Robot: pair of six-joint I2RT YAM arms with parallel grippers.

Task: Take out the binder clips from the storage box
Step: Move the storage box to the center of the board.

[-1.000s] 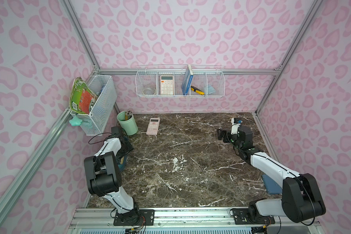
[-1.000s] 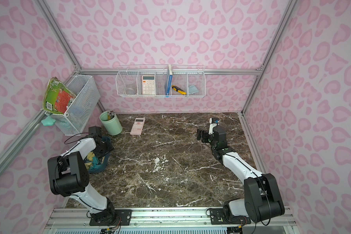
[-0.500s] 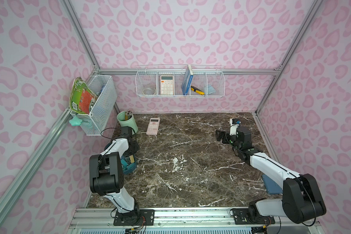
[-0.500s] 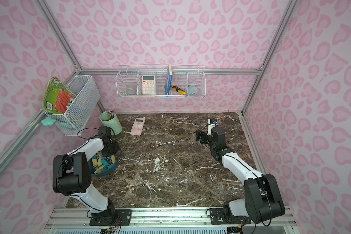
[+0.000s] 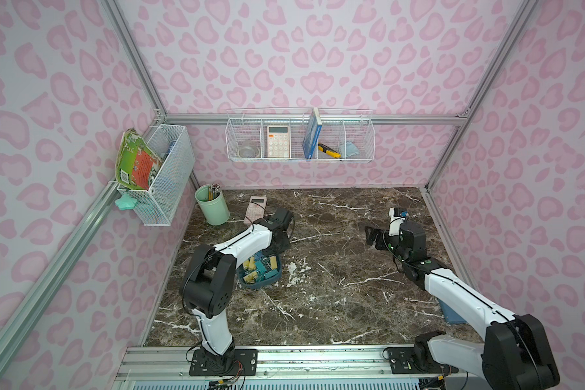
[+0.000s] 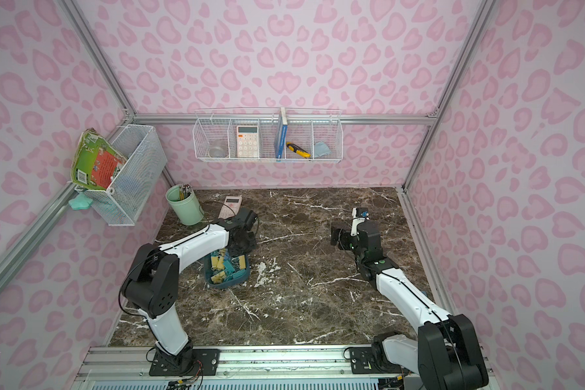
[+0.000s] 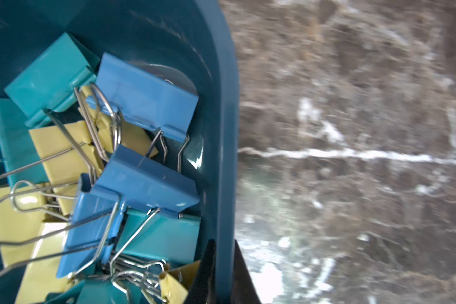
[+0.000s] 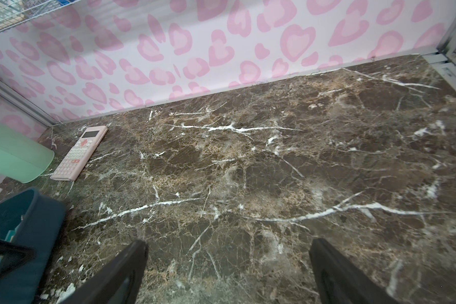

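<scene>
Left wrist, storage box (image 7: 227, 131) rim clamped between left gripper (image 7: 223, 243) jaws

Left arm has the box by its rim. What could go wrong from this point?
1. The left gripper pinches only the thin rim of the storage box. A pull or lift might let it slip or tip.
2. The binder clips lie piled with their wire handles interlocked, so grabbing one may drag out several.
3. The right gripper hangs open away from the box and braces nothing.

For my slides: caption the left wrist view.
The left gripper shut on the storage box rim, binder clips piled inside.
</scene>
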